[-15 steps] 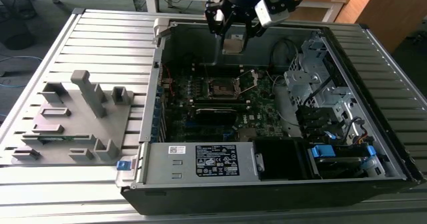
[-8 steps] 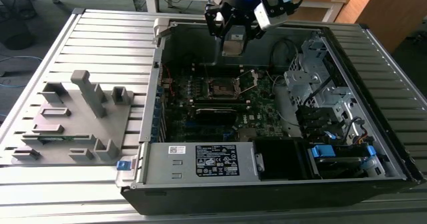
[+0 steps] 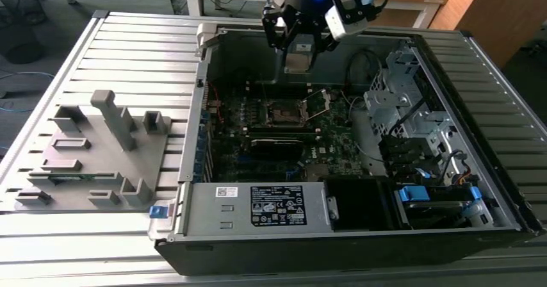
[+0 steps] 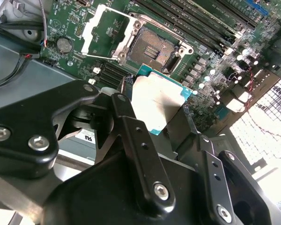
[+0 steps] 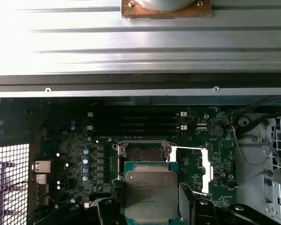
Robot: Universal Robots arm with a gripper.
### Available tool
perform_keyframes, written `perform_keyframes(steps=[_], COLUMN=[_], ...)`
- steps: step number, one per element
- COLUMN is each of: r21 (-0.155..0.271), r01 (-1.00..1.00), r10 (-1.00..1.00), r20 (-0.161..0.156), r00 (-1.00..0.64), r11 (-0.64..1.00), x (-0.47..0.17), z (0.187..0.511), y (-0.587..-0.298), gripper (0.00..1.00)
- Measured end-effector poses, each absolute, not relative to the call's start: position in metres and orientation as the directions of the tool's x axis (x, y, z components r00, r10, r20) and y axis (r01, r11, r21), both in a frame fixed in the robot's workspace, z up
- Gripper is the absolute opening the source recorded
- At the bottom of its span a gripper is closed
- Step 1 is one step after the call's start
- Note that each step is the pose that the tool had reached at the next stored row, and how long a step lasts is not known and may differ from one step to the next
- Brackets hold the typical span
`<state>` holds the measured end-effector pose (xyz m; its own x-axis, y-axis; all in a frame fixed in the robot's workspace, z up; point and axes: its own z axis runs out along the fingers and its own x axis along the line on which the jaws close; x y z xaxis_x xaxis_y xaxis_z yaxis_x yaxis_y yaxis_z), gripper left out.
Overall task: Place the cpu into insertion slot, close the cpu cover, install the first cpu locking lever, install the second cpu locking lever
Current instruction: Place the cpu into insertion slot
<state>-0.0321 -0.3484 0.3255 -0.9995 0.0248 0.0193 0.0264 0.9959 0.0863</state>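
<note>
Cpu (image 5: 151,197) between the jaws

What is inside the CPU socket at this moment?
Nothing: the socket shows its bare dark centre, with the cover swung open beside it. The chip is held clear of it in the end effector. In the first wrist view the chip hides part of the socket.

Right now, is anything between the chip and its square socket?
Nothing: in the second wrist view only air separates the cpu, held by the end effector, from the insertion slot.
</note>
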Motion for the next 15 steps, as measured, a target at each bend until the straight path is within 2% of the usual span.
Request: perform_keyframes(steps=[15], r21=[0.087], r01=[0.026], r10=[0.025], r20=[0.019], r00=[-1.0], r11=[0.996], x=[-0.0321], z=[0.3236], y=[-0.3484], gripper=[0.54])
